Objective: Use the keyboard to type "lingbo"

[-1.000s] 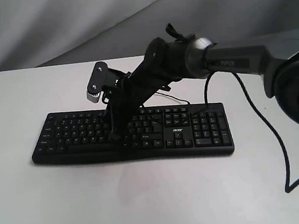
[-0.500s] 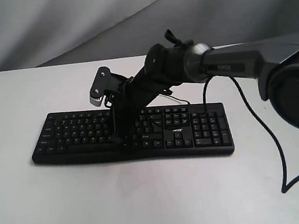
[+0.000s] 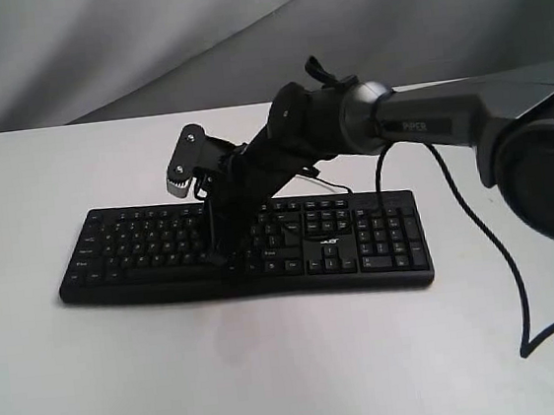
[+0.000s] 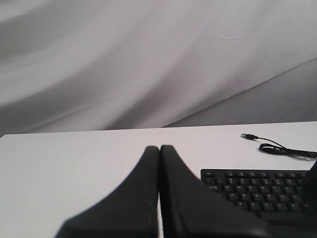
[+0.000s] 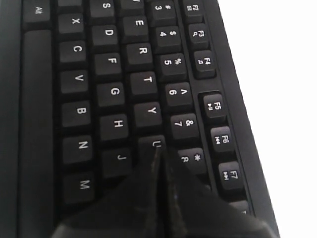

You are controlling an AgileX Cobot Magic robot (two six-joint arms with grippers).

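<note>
The long flat black plastic keyboard (image 3: pixel 143 251) lies mid-bench (image 3: pixel 274 366). Your right end effector (image 5: pixel 157 151), closed, reaches in from 2 o'clock, tip at the U key (image 5: pixel 148 141)'s edge: centre on one key, press straight down. Left end effector (image 4: pixel 159 148): closed too.

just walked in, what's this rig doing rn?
The right gripper, jaws shut, points down onto the long flat black plastic keyboard on the white table, with its tips at the U key. Whether a key is pressed cannot be told. The left gripper, also shut, hangs clear of the keyboard.
</note>
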